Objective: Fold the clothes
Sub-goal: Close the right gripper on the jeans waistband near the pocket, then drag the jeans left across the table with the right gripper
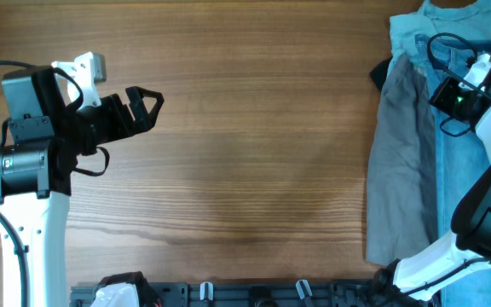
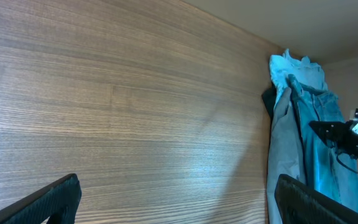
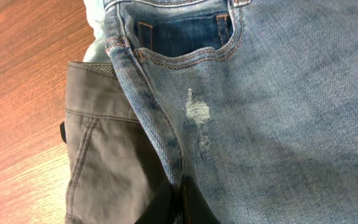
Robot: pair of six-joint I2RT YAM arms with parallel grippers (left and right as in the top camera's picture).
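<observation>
Right gripper (image 3: 182,198): black, two-fingered, closed tight, pinching the folded side edge of the light blue denim jeans (image 3: 278,130); at 3 o'clock in the overhead view, above the pile of garments.
Left gripper (image 1: 147,104): black, two-fingered, jaws spread fully, holding nothing; over bare wood between 9 and 10 o'clock, well apart from the garments, fingers aimed toward 3 o'clock.
Jeans, place: laid lengthwise along the 3 o'clock edge of the brown wood-grain table (image 1: 254,170), partly hidden under the right arm.
Jeans, detail: in the right wrist view, pocket opening with orange stitching (image 3: 179,37) at 12 o'clock, small frayed worn patch (image 3: 197,111) just below it, long folded edge running down toward 6 o'clock into the shut fingers.
Grey trousers (image 1: 399,170): flat, touching the jeans on their 9 o'clock side, one edge tucked under the denim fold.
Pale teal shirt (image 1: 416,34): crumpled between 1 and 2 o'clock, at the far end of the pile, touching the other two garments.
</observation>
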